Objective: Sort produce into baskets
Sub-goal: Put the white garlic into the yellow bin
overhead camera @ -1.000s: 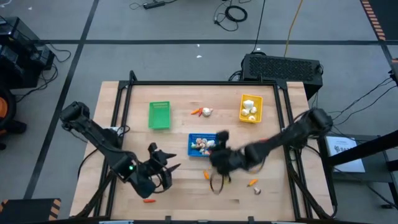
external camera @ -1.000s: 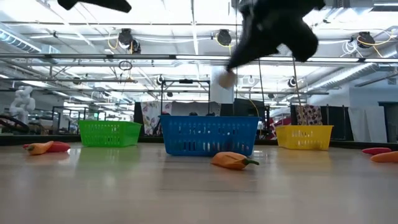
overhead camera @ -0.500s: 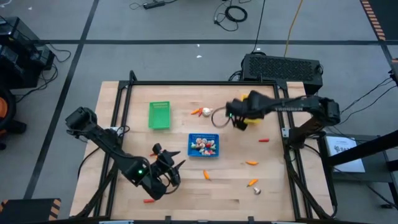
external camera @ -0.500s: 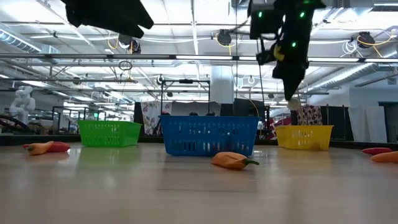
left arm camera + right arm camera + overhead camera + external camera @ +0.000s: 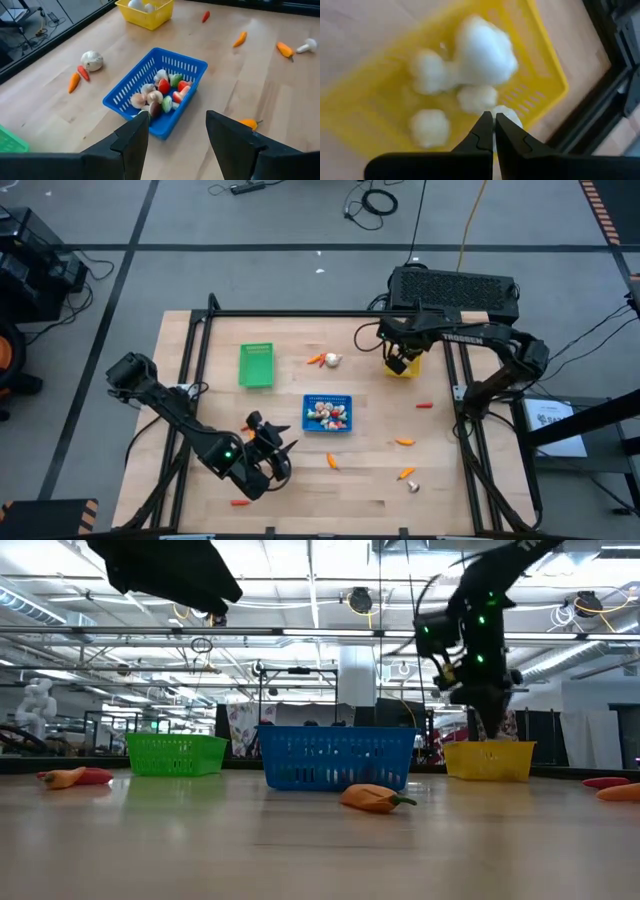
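My right gripper [image 5: 493, 115] hangs shut, pointing down, over the yellow basket [image 5: 540, 70] at the table's far right [image 5: 401, 370]. Several white bulbs [image 5: 482, 52] lie in that basket. One white piece [image 5: 509, 116] shows just past the fingertips. My left gripper [image 5: 175, 142] stands open above the near left of the table [image 5: 270, 452]. It points at the blue basket [image 5: 125, 97], which holds mixed produce [image 5: 165, 92]. The green basket [image 5: 256, 366] stands at the far left. My right gripper's shut fingertips [image 5: 485, 122] stand right over a white piece [image 5: 509, 116] in the yellow basket. I cannot tell whether they touch or hold it.
A white bulb [image 5: 333, 360] and a carrot piece [image 5: 316, 361] lie between the green and yellow baskets. Orange pieces [image 5: 403, 442] [image 5: 333, 462] [image 5: 405, 473], a red bit [image 5: 424, 406] and a white piece [image 5: 413, 487] are scattered right of centre. Another orange piece [image 5: 238, 502] lies near the front edge.
My right gripper has swung from beside the blue basket toward the table's far right. It now hangs over the yellow basket, having turned and tipped down on the way. My left gripper has sunk a little and stayed open.
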Available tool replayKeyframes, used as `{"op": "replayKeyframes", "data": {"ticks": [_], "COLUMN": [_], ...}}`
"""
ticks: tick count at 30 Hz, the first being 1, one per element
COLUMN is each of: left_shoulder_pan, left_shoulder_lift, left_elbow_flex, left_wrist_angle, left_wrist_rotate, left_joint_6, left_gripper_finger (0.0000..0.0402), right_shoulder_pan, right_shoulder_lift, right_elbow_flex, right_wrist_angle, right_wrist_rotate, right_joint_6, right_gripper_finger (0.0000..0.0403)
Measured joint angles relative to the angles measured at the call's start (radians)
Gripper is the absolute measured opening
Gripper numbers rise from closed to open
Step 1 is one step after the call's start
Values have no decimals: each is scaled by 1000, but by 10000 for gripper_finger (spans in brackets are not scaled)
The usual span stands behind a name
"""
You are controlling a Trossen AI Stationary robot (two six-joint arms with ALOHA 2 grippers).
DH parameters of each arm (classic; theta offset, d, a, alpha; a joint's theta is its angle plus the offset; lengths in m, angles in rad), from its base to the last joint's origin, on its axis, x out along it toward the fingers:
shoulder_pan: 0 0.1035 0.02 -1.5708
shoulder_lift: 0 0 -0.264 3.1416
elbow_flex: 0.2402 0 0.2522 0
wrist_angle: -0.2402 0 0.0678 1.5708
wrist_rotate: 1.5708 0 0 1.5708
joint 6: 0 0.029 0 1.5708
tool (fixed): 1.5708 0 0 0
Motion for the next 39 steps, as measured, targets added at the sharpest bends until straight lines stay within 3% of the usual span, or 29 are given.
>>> {"op": "replayKeyframes", "data": {"ticks": [6, 13, 22, 29, 39], "left_shoulder_pan": [2, 9, 21, 21, 21], "left_shoulder_lift": [0, 0, 0, 0, 0], "left_elbow_flex": [0, 0, 0, 0, 0], "left_wrist_angle": [-11, -11, -12, -15, -33], "left_wrist_rotate": [0, 0, 1, 7, 9], "left_joint_6": [0, 1, 1, 2, 3], "left_gripper_finger": [206, 206, 205, 205, 205], "right_shoulder_pan": [-42, -67, -73, -73, -71], "right_shoulder_lift": [0, 0, 0, 0, 0], "right_elbow_flex": [-86, -96, -96, -96, -95], "right_wrist_angle": [124, 209, 195, 193, 163], "right_wrist_rotate": [29, 77, 70, 128, 128], "right_joint_6": [-52, -72, -92, -92, -104], "right_gripper_finger": [0, 0, 4, 41, 102]}}
